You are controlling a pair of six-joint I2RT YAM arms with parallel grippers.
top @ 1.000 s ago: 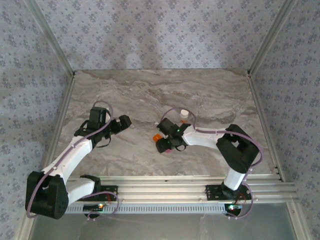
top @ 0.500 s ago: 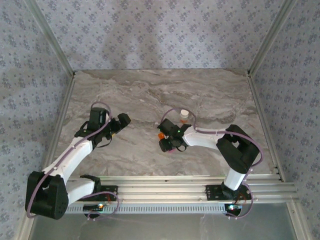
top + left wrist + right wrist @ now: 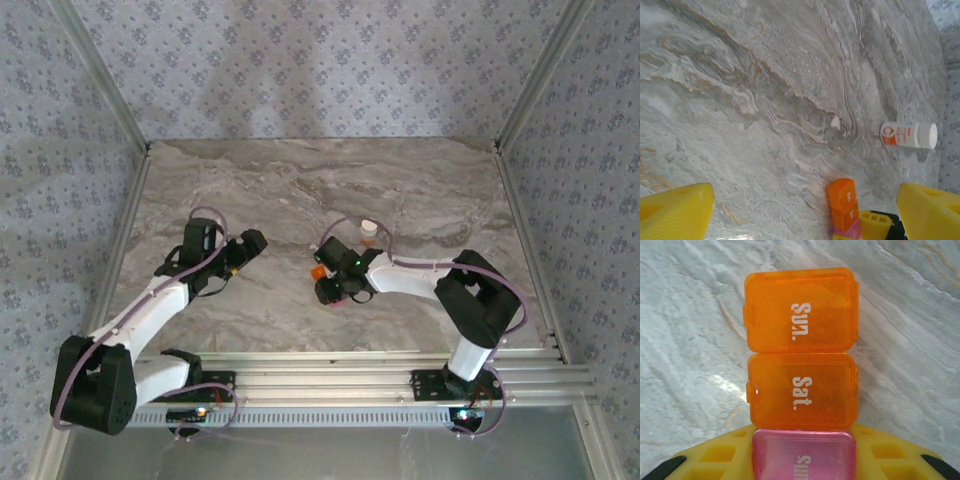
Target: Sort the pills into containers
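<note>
The containers (image 3: 802,390) are a strip of joined compartments with lids down: two orange ones marked "Sun." and "Sat.", then a pink one. My right gripper (image 3: 803,442) is shut on the pink compartment, a yellow finger (image 3: 715,455) pressed against each side. From above, the right gripper (image 3: 327,286) sits mid-table with the orange end of the containers (image 3: 318,271) sticking out to its left. One small white pill (image 3: 835,121) lies loose on the marble. My left gripper (image 3: 251,242) hovers open to the left, its yellow fingers (image 3: 675,212) wide apart and pointed toward the containers (image 3: 842,202).
A small white bottle with an orange label stands upright beyond the pill; from above it is just behind the right gripper (image 3: 369,231). Metal rails and patterned walls border the marble table (image 3: 300,180).
My right gripper has closed its fingers onto the pink compartment of the strip. The left gripper has shifted slightly right, toward the containers.
</note>
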